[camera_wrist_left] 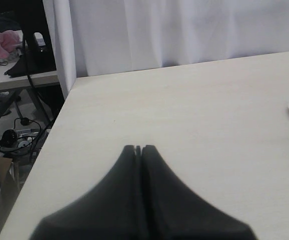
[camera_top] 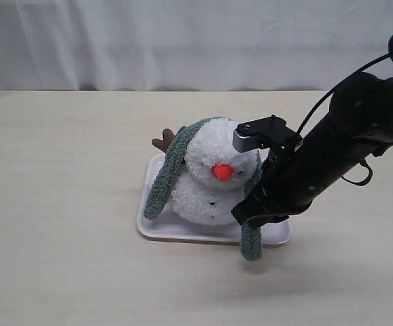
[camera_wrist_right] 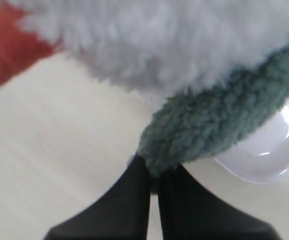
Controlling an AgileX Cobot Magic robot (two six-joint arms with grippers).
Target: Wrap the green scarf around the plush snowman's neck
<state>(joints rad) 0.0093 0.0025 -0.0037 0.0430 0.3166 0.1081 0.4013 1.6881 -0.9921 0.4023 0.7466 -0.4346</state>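
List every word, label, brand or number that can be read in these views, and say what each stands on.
No text can be read.
The plush snowman, the green scarf, the white tray and the table carry no print.
The grey block on the right arm shows no legible marking.
The clutter beside the table is too small to show any label.
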